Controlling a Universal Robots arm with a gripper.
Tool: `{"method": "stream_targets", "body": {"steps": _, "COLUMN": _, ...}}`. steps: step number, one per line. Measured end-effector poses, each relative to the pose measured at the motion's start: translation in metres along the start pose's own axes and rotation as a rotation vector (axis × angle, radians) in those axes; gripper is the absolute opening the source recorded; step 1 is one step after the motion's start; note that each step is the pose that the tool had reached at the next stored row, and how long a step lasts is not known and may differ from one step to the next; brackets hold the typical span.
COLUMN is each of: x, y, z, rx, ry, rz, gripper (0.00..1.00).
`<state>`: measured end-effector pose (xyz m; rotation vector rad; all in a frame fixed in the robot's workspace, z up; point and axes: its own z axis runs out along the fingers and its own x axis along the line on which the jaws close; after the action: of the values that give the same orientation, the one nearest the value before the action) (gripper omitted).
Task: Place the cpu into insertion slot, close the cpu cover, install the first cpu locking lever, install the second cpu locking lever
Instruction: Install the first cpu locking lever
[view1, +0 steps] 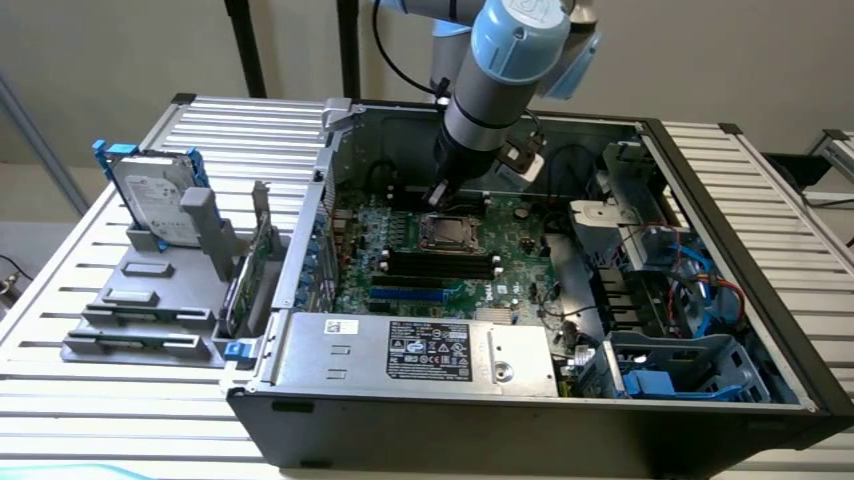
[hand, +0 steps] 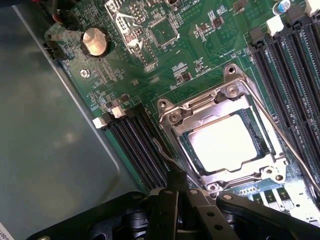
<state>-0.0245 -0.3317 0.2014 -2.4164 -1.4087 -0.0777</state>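
Although the levers are not plainly settled, the first half of the job looks done: the cpu (hand: 227, 142) lies flat in the insertion slot (view1: 447, 232), mid-board in the open computer case (view1: 747, 220) on the table (view1: 240, 120), and the cpu cover (hand: 200, 107) is folded down over it, its window framing the chip. One locking lever (hand: 280, 135) runs along the side of the cover; whether it is hooked cannot be told. The other lever (hand: 162, 152) slants away from the frame, so it seems not latched. The claw (hand: 176, 182) has its fingers drawn together, holding nothing, with its tip at that lever's free end.
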Motion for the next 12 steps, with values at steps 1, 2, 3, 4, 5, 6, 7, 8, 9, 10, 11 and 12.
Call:
{"method": "stream_targets", "body": {"steps": 1, "x": 0.0002, "y": 0.0003, "z": 0.0000, "rx": 0.0000, "ry": 0.0001, "rz": 0.000, "gripper": 0.11}}
{"method": "stream_targets", "body": {"steps": 2, "x": 0.0004, "y": 0.0007, "z": 0.0000, "rx": 0.0000, "ry": 0.0000, "rz": 0.000, "gripper": 0.11}}
{"method": "stream_targets", "body": {"steps": 3, "x": 0.0006, "y": 0.0011, "z": -0.0001, "rx": 0.0000, "ry": -0.0001, "rz": 0.000, "gripper": 0.11}}
{"method": "stream_targets", "body": {"steps": 4, "x": 0.0008, "y": 0.0015, "z": -0.0001, "rx": -0.0001, "ry": -0.0002, "rz": 0.000, "gripper": 0.11}}
{"method": "stream_targets", "body": {"steps": 5, "x": 0.0011, "y": 0.0019, "z": 0.0000, "rx": -0.0001, "ry": -0.0001, "rz": 0.000, "gripper": 0.11}}
{"method": "stream_targets", "body": {"steps": 6, "x": 0.0013, "y": 0.0024, "z": 0.0000, "rx": 0.0000, "ry": -0.0001, "rz": 0.000, "gripper": 0.11}}
{"method": "stream_targets", "body": {"steps": 7, "x": 0.0015, "y": 0.0029, "z": 0.0002, "rx": 0.0000, "ry": 0.0001, "rz": 0.000, "gripper": 0.11}}
{"method": "stream_targets", "body": {"steps": 8, "x": 0.0017, "y": 0.0033, "z": 0.0003, "rx": 0.0000, "ry": 0.0001, "rz": 0.000, "gripper": 0.11}}
{"method": "stream_targets", "body": {"steps": 9, "x": 0.0019, "y": 0.0038, "z": 0.0004, "rx": 0.0000, "ry": 0.0000, "rz": 0.000, "gripper": 0.11}}
{"method": "stream_targets", "body": {"steps": 10, "x": 0.0020, "y": 0.0042, "z": 0.0007, "rx": 0.0000, "ry": 0.0001, "rz": 0.000, "gripper": 0.11}}
{"method": "stream_targets", "body": {"steps": 11, "x": 0.0021, "y": 0.0046, "z": 0.0009, "rx": 0.0000, "ry": 0.0001, "rz": 0.000, "gripper": 0.11}}
{"method": "stream_targets", "body": {"steps": 12, "x": 0.0022, "y": 0.0049, "z": 0.0011, "rx": -0.0001, "ry": 0.0000, "rz": 0.000, "gripper": 0.11}}
